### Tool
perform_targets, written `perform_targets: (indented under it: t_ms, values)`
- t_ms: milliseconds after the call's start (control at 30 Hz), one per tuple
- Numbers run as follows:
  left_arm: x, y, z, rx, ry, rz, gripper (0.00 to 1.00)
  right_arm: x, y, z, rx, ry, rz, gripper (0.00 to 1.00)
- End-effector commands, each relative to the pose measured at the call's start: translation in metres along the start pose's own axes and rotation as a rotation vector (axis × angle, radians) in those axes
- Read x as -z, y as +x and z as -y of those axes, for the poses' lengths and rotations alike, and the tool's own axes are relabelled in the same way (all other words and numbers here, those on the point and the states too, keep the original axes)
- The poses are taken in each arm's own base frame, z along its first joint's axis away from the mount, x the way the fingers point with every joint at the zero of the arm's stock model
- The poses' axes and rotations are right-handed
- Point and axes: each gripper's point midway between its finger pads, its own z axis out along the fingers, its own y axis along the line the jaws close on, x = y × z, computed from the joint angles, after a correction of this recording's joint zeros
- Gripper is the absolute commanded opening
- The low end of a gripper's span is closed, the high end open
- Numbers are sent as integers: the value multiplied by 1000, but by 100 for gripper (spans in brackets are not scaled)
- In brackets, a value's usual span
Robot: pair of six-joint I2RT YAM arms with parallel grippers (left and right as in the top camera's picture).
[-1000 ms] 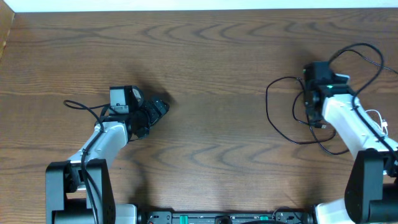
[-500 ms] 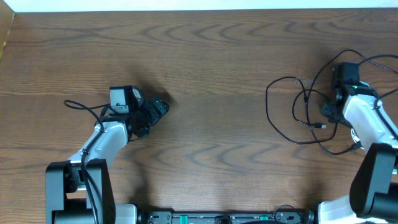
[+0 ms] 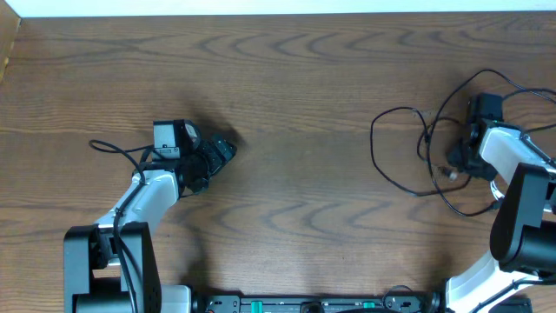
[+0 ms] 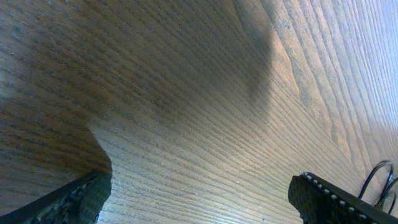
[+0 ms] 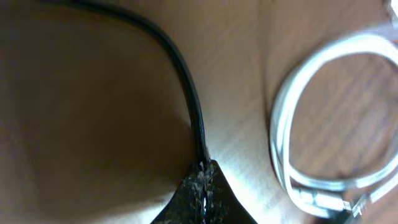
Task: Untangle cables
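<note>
Right jaws: clenched; in the wrist view a black cable (image 5: 180, 68) ran straight into my closed tips, so I judged it pinched there.
Left jaws: released, spread wide with nothing between them, low over bare desk (image 3: 295, 87) at about 9 o'clock.
Cables: the black loops (image 3: 373, 143) lay in one crossing bundle at 3 o'clock on the desk; the white cable (image 5: 283, 130) coiled just beside my right tips, at their 2 o'clock.
Done: little, by my reckoning; no cable lay apart by itself.
Left: draw each black cable clear of the others, then free the white one.
Writing: none I could read.
</note>
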Motion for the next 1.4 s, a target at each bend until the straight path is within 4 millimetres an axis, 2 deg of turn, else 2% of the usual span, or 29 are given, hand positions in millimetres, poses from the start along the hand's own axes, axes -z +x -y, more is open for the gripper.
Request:
perform_targets:
  t_ms: [0, 100, 300, 367, 500, 533, 567, 600, 733, 1367]
  values:
    - [1, -5, -5, -3, -29, 23, 98, -20, 5, -17, 16, -65, -23, 1]
    - [1, -5, -5, -3, -29, 23, 98, -20, -3, -25, 25, -106, 8, 1]
    - [1, -5, -5, -3, -29, 23, 98, -14, -6, -25, 126, -113, 21, 1]
    - [1, -5, -5, -3, -29, 23, 98, -5, -8, -25, 157, -122, 30, 8]
    - [1, -5, -5, -3, -29, 23, 98, 23, -14, -20, 149, -154, 60, 11]
    - [1, -5, -5, -3, -29, 23, 98, 31, -16, -19, 145, -167, 71, 18]
    - [1, -5, -5, -3, -29, 23, 98, 39, -18, -19, 141, -181, 81, 48]
    - [1, -5, -5, -3, -29, 23, 98, 50, -19, -15, 137, -190, 92, 99]
    - [1, -5, -5, -3, -29, 23, 98, 63, -25, -12, 126, -201, 128, 99]
    - [1, -5, -5, -3, -29, 23, 98, 63, -24, -12, 126, -201, 127, 99]
